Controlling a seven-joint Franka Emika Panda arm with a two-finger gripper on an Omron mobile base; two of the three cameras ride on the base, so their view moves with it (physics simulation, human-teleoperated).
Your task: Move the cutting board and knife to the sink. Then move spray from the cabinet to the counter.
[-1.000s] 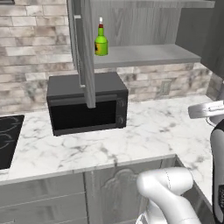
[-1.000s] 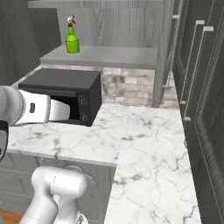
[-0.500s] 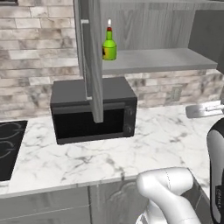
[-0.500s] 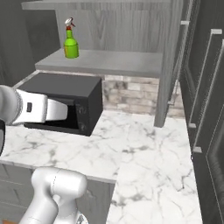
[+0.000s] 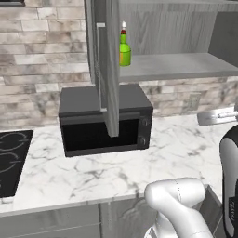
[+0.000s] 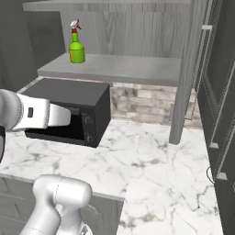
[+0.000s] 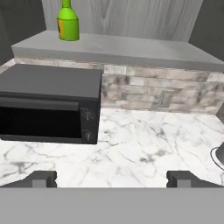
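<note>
With our gripper (image 7: pixel 112 179) spread wide, we should rise toward the spray (image 6: pixel 76 43) on the cabinet shelf (image 6: pixel 119 69), approaching level.

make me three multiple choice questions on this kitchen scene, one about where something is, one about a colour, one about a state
1. Where does the spray bottle stand?
A. on the cabinet shelf
B. on the counter
C. on top of the microwave

2. What colour is the body of the spray bottle?
A. blue
B. green
C. white

3. How is the cabinet door set?
A. shut flat over the shelf
C. swung open
B. taken off and lying on the counter

Answers:
1. A, the bottle sits upright on the grey shelf, above the microwave and clear of the marble counter.
2. B, the body is bright green with a red neck and white nozzle.
3. C, the left base view shows the door edge-on, sticking out toward the camera with the shelf exposed behind it.
</note>
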